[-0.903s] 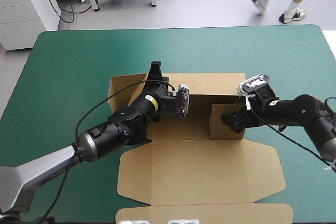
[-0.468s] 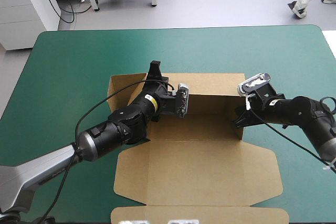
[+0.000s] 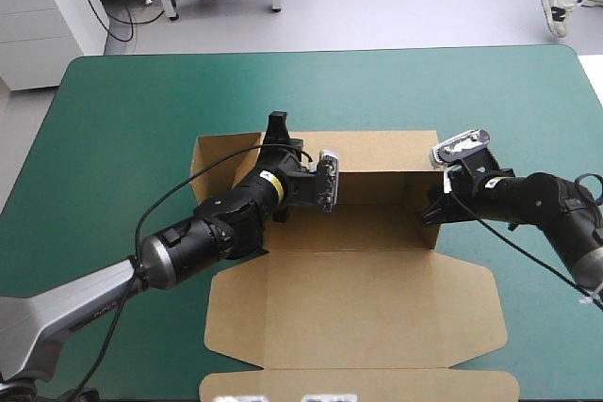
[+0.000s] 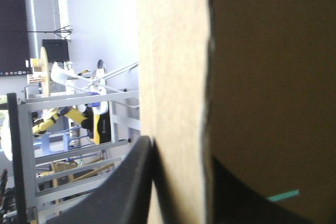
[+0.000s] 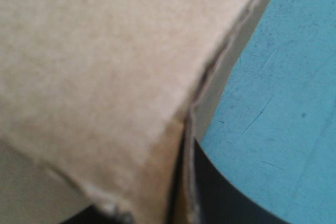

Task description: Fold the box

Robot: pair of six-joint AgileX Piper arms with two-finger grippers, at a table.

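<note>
The brown box (image 3: 358, 223) lies in the middle of the table with its back wall and right side wall raised, and its lid (image 3: 358, 308) flat toward the near edge. My left gripper (image 3: 276, 123) is at the back left corner. In the left wrist view the box's wall (image 4: 173, 51) stands between the left gripper's (image 4: 181, 156) black fingers (image 4: 131, 182), which are opening around it. My right gripper (image 3: 431, 210) is at the upright right side wall. In the right wrist view the board (image 5: 105, 51) runs between the right gripper's (image 5: 152, 192) fingers (image 5: 226, 192).
The teal-green cover (image 3: 122, 138) spreads wide to the left of the box and beyond it, with a narrower strip (image 5: 283, 77) on the right. The lid's front flap (image 3: 358, 385) lies at the table's near edge.
The right side flap, earlier leaning inward over the base, now stands upright. My right gripper has shut on it. The lid slid slightly to the left. The left arm has barely moved.
</note>
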